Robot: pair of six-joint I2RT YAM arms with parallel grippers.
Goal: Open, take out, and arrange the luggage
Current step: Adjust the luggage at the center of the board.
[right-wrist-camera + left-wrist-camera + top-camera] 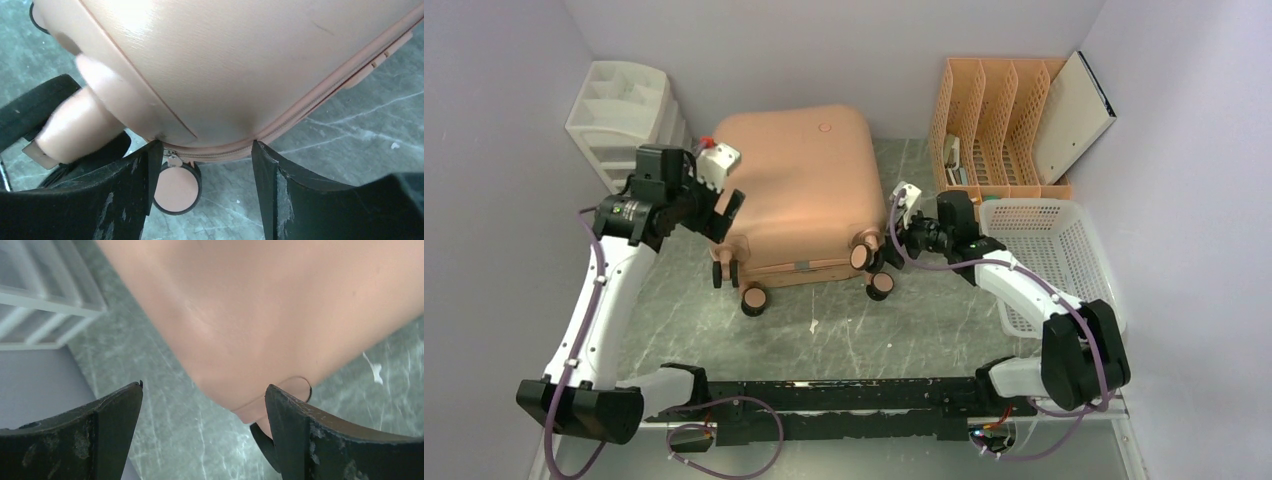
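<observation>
While the left gripper (204,390) hovers by the near left corner with its jaws spread wide and nothing between them, the large salmon-pink hard-shell suitcase (799,180) lies flat and shut in the middle of the grey marbled table (824,335), wheels toward the arms. At its near right corner the right gripper (202,145) stands with jaws apart either side of the zip seam, the small metal zip pull (172,160) just beside one finger — not pinched. The job looks barely begun — unzipping, raising the lid, taking out and arranging all remain.
</observation>
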